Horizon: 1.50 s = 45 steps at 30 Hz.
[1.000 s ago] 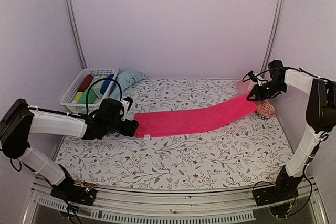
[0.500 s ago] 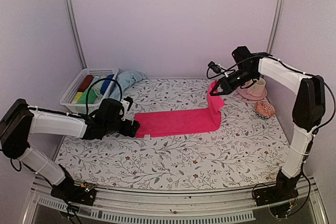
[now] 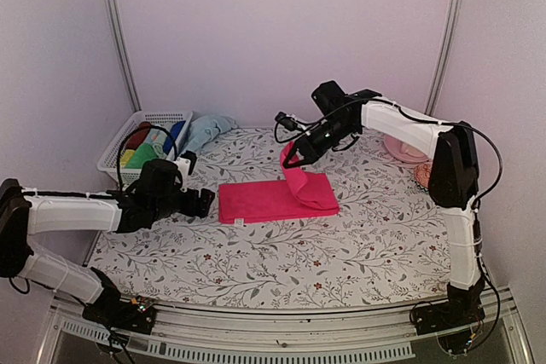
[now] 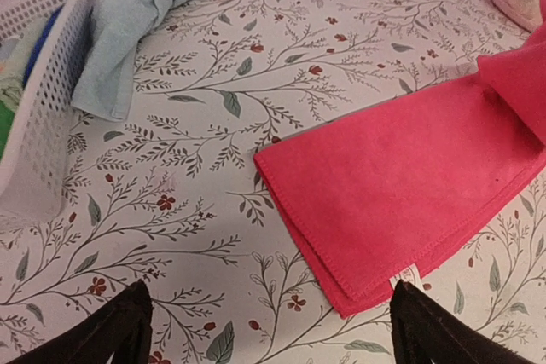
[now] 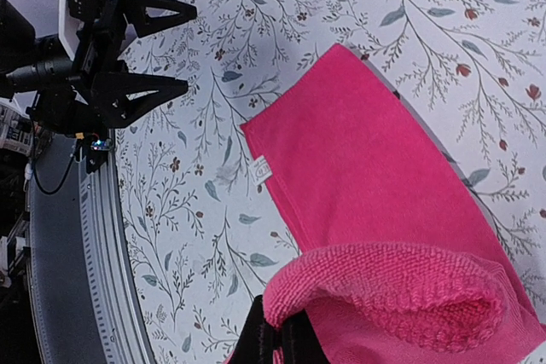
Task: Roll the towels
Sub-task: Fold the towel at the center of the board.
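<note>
0 of 2 rolled: right gripper (image 3: pixel 292 159) pinches the bright pink terry towel (image 3: pixel 264 202) by its lifted end; left gripper (image 3: pixel 207 202) gapes empty; crumpled pale blue terry towel (image 3: pixel 207 131) lies untouched

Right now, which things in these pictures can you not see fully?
- Right gripper: right wrist view, cut off by the bottom edge, pink towel over its tips.
- Rolls in the basket: top view, small, partly behind the basket wall.
- Saucer: top view, the right arm crosses it.

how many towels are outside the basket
2: the pink towel mid-table, one end held by the right gripper; the blue towel crumpled beside the basket. None look hidden.
</note>
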Each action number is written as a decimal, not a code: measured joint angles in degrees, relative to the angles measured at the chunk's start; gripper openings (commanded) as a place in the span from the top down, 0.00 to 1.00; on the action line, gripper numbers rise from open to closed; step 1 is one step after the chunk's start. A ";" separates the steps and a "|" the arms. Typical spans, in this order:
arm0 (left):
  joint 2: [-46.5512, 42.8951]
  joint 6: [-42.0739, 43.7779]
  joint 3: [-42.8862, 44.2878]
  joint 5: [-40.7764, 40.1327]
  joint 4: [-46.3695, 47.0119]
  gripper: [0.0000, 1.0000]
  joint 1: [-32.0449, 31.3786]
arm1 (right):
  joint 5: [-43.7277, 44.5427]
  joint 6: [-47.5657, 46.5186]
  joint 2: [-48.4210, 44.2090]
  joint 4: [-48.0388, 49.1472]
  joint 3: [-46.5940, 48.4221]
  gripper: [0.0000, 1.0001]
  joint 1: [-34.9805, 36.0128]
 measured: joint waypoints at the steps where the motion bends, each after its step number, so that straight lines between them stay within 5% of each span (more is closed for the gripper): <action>1: -0.59 -0.17 -0.33 -0.02 0.20 0.03 0.35 | 0.00 0.61 1.05 0.52 1.57 0.98 0.74; 11: -2.14 -0.81 -1.29 0.15 1.27 0.03 1.73 | -1.49 6.67 10.99 7.06 10.27 0.98 5.60; 33: -0.79 -0.81 -1.29 0.92 1.75 0.03 1.75 | -4.57 14.27 18.58 21.51 11.43 0.97 6.32; 43: -0.07 -0.81 -1.29 1.31 1.84 0.03 1.75 | -5.31 16.87 21.86 22.34 12.31 0.87 6.84; 45: -0.07 -0.81 -1.29 1.36 1.84 0.03 1.75 | -5.73 17.22 22.32 22.77 12.76 0.76 7.10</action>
